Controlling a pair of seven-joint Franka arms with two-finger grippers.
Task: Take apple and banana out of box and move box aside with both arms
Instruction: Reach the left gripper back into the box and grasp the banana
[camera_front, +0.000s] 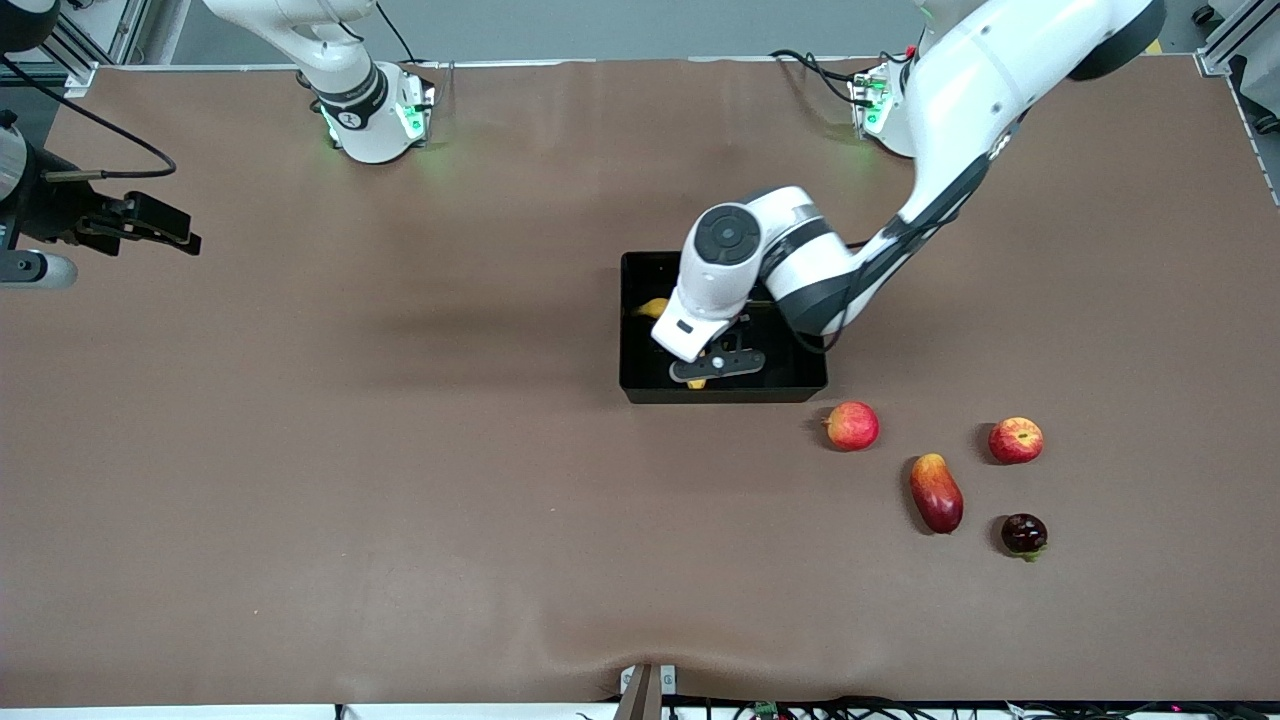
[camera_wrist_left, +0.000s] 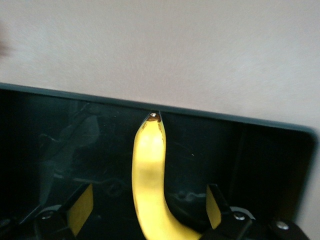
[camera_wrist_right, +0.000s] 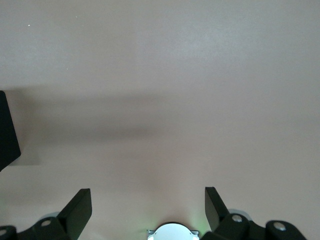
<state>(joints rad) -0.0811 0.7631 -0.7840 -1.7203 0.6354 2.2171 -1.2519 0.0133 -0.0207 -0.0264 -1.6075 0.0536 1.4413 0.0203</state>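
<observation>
On the brown table cover (camera_front: 400, 450), the black bin (camera_front: 640, 385) holds the banana (camera_wrist_left: 150, 185); the left gripper (camera_wrist_left: 145, 207) is above it, fingers wide, while the right gripper (camera_wrist_right: 147, 207) waits spread, empty; the deep-red mangosteen (camera_front: 1023, 533) sits nearer the camera

one black bin (camera_front: 640, 385), one banana (camera_wrist_left: 150, 190), one apple, one pomegranate, one mangosteen, one mango (camera_front: 936, 492).

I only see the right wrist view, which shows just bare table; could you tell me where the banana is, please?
Observer: The banana lies in the black bin, below the left gripper's open fingers, neither touching it.
Operator: And the dark-red mangosteen?
Observer: The dark-red mangosteen sits on the table outside the bin, beside the mango, nearer the front camera.
Operator: Where is my arm?
Observer: The right gripper waits open over the table's right-arm end.
</observation>
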